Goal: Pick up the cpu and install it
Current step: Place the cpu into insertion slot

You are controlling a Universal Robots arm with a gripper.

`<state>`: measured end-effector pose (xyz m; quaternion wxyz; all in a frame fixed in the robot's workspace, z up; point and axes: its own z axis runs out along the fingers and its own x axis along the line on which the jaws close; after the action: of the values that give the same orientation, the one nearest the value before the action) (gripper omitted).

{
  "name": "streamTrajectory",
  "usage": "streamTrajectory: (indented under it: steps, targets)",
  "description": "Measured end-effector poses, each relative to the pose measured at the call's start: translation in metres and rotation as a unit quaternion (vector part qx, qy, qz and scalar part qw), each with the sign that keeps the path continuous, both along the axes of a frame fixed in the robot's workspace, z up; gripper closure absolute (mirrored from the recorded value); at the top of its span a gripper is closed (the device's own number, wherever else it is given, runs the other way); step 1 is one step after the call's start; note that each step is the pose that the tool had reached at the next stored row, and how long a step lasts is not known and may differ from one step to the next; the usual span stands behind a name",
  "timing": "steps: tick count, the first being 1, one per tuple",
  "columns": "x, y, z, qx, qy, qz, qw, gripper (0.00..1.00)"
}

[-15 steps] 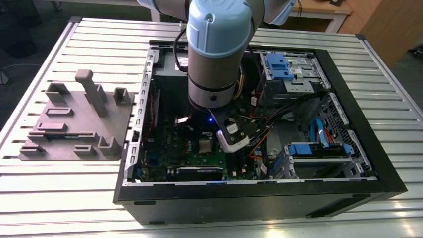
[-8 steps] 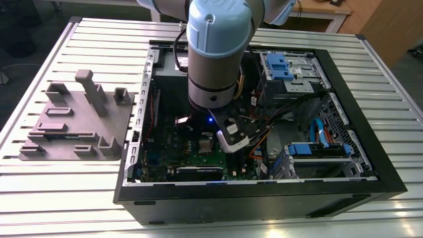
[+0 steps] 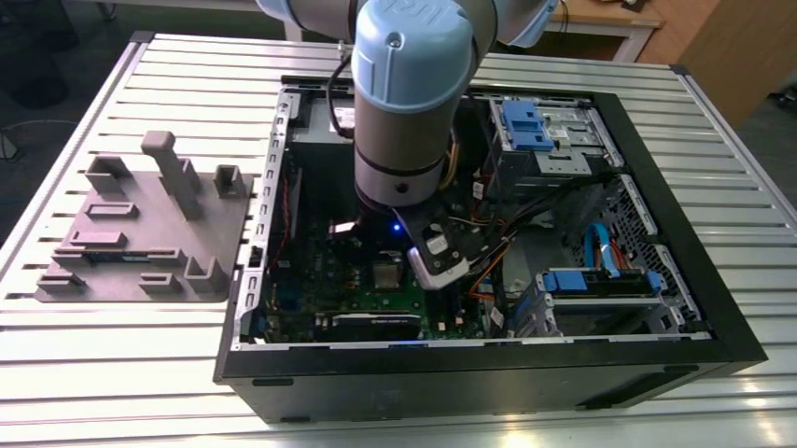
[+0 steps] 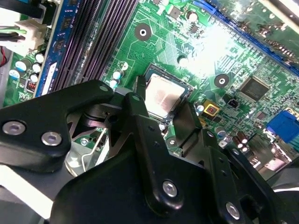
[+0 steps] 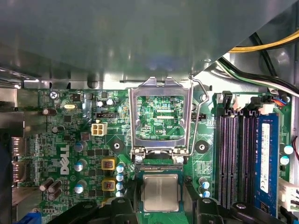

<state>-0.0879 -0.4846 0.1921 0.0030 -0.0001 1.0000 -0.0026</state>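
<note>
Silvery-grey cpu (image 5: 161,193) (image 4: 162,97) lies flat in the dark socket (image 5: 159,169) on the green motherboard (image 5: 84,140), as seen in both wrist views. The metal socket frame (image 5: 161,92) is hinged up, clear of the cpu. The tool (image 5: 161,186) (image 4: 163,99) sits directly over the cpu with its black fingers (image 4: 140,116) set wide, one just beside each opposite edge. In the exterior view the arm reaches down into the open case (image 3: 498,364), which rests on the slatted tabletop (image 3: 125,373) beside a grey fixture (image 3: 137,233).
</note>
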Motion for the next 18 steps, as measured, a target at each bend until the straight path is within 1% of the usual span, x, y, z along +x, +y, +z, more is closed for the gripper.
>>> streamTrajectory:
  steps: [5,6,9,11,12,15,18]
  targets:
    - [0.0,-0.0001,-0.0014,-0.0002,0.0,0.0,1.0,0.49]
    - [0.0,-0.0001,-0.0014,-0.0004,0.0001,0.0,1.0,0.57]
    - [0.0,0.0,-0.0008,0.0001,0.0,0.0,1.0,0.57]
    - [0.0,0.0,0.0028,0.0,0.0004,0.0,1.0,0.57]
    - [0.0001,0.0,0.0033,0.0,0.0007,0.0,1.0,0.57]
    - [0.0003,-0.0001,0.0032,-0.0001,0.0009,-0.003,1.0,0.57]
    - [0.0004,-0.0001,0.0022,-0.0001,0.0009,-0.013,0.99992,0.57]
